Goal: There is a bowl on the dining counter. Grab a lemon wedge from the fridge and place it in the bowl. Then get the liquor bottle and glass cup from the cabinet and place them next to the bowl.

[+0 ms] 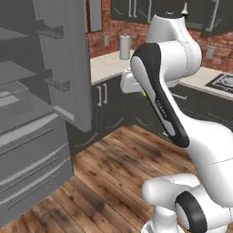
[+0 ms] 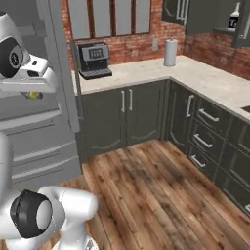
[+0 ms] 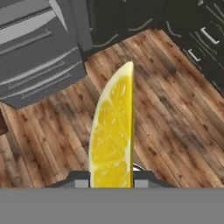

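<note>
A tall grey steel fridge (image 1: 27, 127) stands at the left with its door (image 1: 68, 63) swung open, three drawers at its foot. Dark grey base cabinets with silver bar handles (image 2: 127, 117) run along a red brick wall (image 2: 132, 46) under a pale speckled stone counter (image 2: 205, 78). On it stand a black coffee machine (image 2: 93, 59) and a white paper towel roll (image 2: 170, 52). The floor is brown wooden planks (image 2: 161, 195).

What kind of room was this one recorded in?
A home-style kitchen, rendered: an open grey fridge, dark base cabinets under a pale counter, a coffee machine against a brick wall, and a wood plank floor.
</note>
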